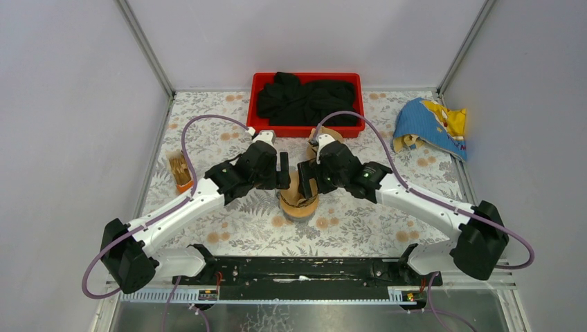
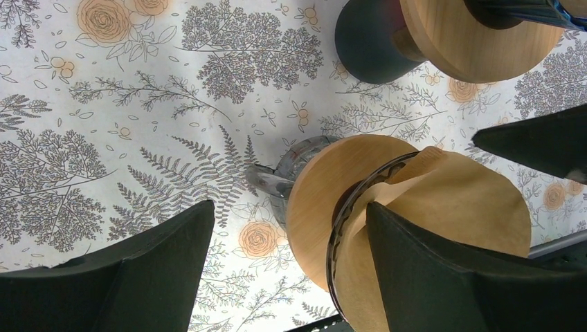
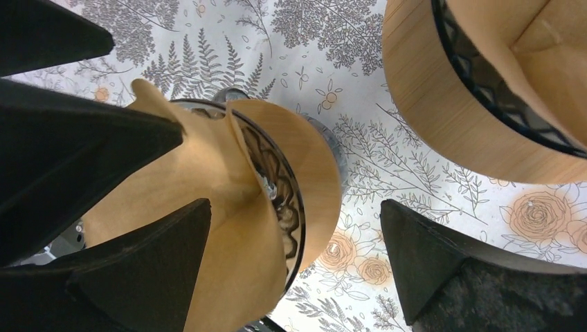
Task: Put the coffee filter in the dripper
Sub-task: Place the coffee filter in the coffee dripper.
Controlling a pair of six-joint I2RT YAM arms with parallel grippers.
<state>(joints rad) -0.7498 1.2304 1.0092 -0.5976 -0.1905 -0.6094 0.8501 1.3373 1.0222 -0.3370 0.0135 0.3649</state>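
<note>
At centre table, the coffee filter [image 3: 208, 187] sits in the dripper [image 1: 299, 205], with my left gripper [image 2: 289, 214] and right gripper [image 3: 294, 207] on either side. A second dripper [image 1: 327, 135] stands just behind, before the rear tray [image 1: 262, 83]. A cloth [image 1: 432, 126] lies far right, a small holder [image 1: 180, 171] left.

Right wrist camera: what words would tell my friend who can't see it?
A brown paper coffee filter sits in a dripper with a wooden collar, its top edge flopping over the rim, on a flowery tablecloth. The right arm's black jaws stand wide open at the bottom, and a second dripper holding another filter shows top right.
</note>
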